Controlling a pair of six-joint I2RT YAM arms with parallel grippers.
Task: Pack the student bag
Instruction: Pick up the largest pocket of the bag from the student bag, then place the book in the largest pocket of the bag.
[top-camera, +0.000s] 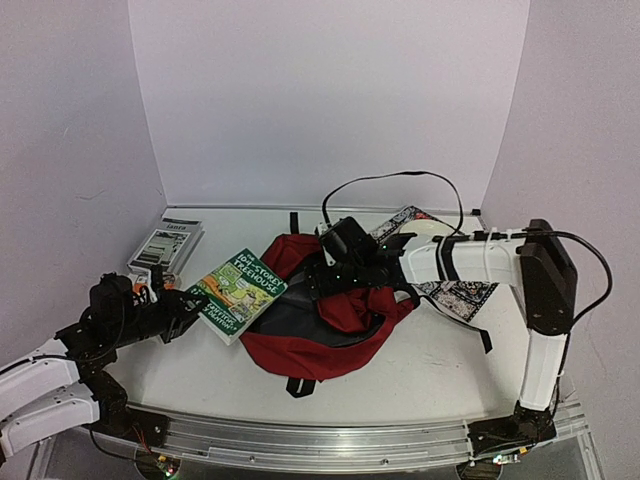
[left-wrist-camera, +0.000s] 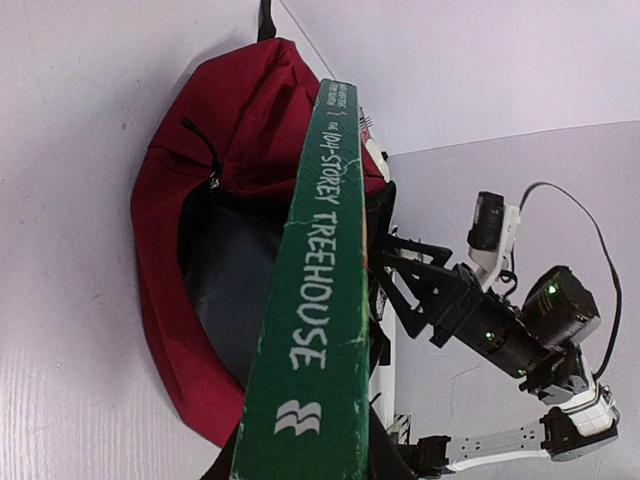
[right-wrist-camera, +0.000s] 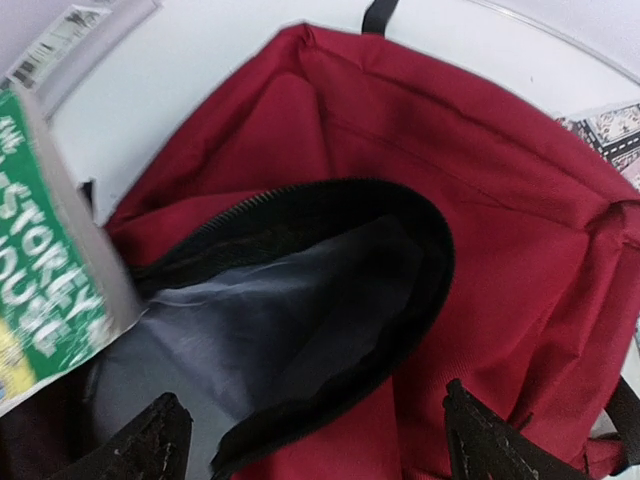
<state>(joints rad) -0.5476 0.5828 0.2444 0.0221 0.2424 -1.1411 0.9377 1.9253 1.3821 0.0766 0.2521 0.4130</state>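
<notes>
**Top view.** White worktop (top-camera: 440, 365), smooth and faintly glossy, boxed in by a pale back wall (top-camera: 330, 100) and two pale side walls. A metal rail (top-camera: 320, 440) runs along the near edge and carries both arm bases. The student bag (top-camera: 340, 335) lies mid-worktop with its mouth gaping and grey lining showing. The left end effector (top-camera: 188, 303) is clamped on the near corner of a green book (top-camera: 240, 290), which is tilted, its far end at the bag's left side. A grey-white booklet (top-camera: 165, 248) lies flat at the left rear, close to the side wall. A patterned flat item (top-camera: 462, 295) lies right of the bag, partly under the right arm. The right end effector (top-camera: 335, 272) hangs over the bag's upper part. A black cable (top-camera: 400, 177) loops above it.

**Left wrist.** The book's green spine runs up the middle of the frame, with the bag behind it on the pale surface. The right end effector's jaws are spread.

**Right wrist.** Black fingertips (right-wrist-camera: 150, 440) stand wide apart with nothing between them, over the open mouth edged by a black zipper (right-wrist-camera: 400, 215). A book corner juts in from the left. White worktop shows beyond the bag.
</notes>
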